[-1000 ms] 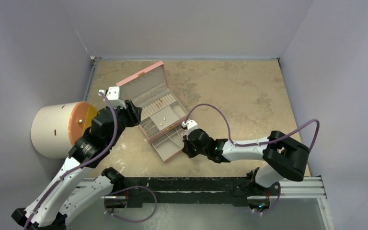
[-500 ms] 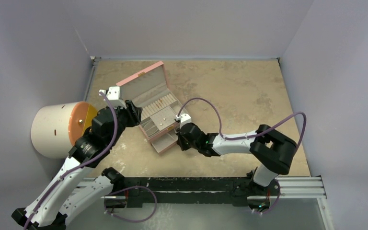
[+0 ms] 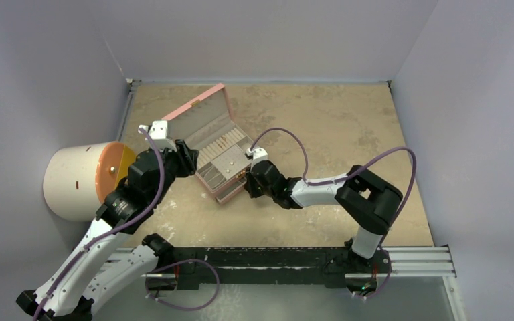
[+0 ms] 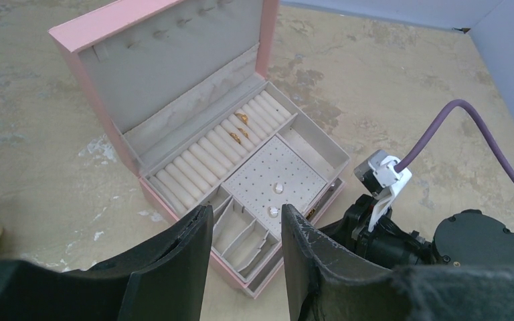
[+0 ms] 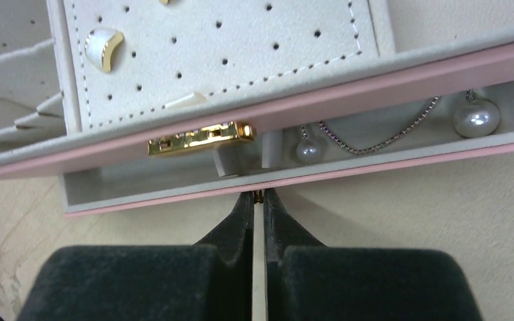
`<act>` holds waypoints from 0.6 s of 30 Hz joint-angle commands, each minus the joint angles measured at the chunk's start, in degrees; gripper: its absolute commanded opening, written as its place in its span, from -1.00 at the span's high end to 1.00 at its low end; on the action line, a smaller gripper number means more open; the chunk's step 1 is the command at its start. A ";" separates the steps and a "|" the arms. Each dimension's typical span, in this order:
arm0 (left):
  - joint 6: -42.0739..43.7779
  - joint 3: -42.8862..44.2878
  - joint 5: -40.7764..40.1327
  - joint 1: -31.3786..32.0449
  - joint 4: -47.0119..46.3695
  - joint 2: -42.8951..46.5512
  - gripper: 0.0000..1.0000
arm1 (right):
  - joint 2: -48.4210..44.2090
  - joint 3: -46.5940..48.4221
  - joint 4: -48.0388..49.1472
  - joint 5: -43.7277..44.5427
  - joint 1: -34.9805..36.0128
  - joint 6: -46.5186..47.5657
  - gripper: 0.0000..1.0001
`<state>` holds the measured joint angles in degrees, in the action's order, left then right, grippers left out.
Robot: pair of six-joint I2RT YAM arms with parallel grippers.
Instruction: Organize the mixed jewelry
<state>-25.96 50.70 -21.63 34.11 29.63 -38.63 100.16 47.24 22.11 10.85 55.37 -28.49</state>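
The bottom drawer (image 5: 140, 182) of the pink box (image 3: 194, 110) is now almost shut. A second ago it stuck well out toward the right claw (image 5: 259, 200), which has since pushed it in across the counter (image 3: 348, 127). That claw's fingers are pressed together with their tips against the drawer's front lip. A gold speck sits between them, too small to identify. Only a narrow slot remains open, so this looks like the closing step of the sorting. Just beyond the right claw, inside the slot, lie two pearls (image 5: 475, 117) and one thin chain (image 5: 361, 152), and above them sits one gold clasp (image 5: 201, 139). The left claw (image 4: 245, 214) hovers with its fingers apart, holding nothing. Straight ahead of it, two earrings (image 4: 278, 188) sit on the dotted pad. Farther on, what look like three small gold rings (image 4: 241, 118) rest in the ring rolls.
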 commanded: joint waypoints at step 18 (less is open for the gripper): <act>-0.15 0.06 0.02 -0.54 -1.85 0.49 0.17 | 7.96 -1.02 33.04 0.80 -1.12 9.86 0.53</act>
<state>-25.96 50.70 -21.63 33.87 29.63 -38.61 108.36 47.22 42.48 10.07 54.57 -21.80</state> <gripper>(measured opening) 0.417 0.207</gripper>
